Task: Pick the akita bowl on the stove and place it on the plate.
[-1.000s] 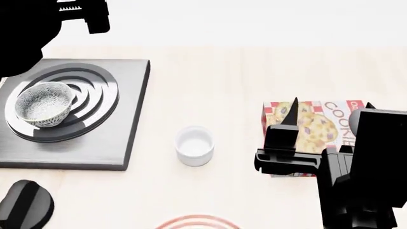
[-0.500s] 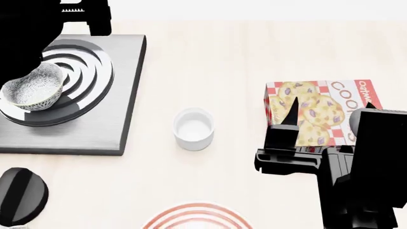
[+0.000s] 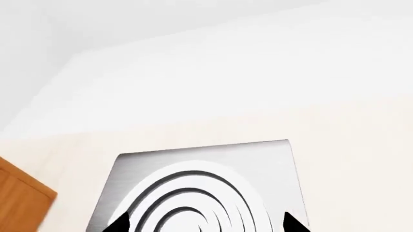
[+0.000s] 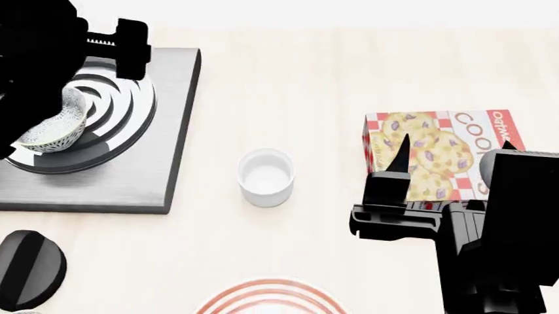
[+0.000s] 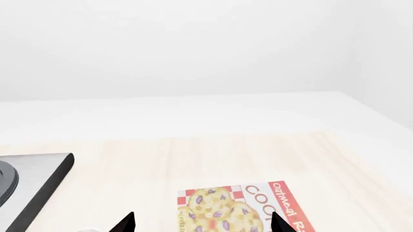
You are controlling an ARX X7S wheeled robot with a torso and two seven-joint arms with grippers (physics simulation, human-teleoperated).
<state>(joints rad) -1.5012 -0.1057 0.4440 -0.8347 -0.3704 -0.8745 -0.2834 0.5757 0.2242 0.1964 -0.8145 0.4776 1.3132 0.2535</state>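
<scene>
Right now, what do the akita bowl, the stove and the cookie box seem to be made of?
Akita bowl: probably glazed ceramic, speckled white. Stove: brushed metal by its grey streaky sheen, with glossy rings. Cookie box: printed cardboard, apparently.

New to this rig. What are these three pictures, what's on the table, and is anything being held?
It is a simulated two-armed robot on wheels, steered by a person. One picture comes from its head, looking down over the table; the other two come from cameras near each gripper.

On the table: a dark stove with ring grooves, a speckled bowl sitting on it, a small white cup, a cookie box, a black knob, and the edge of a red-ringed plate.

The left gripper hangs over the stove, jaws spread, partly hiding the bowl; whether it touches it cannot be told. The right gripper is open near the cookie box, holding nothing.
</scene>
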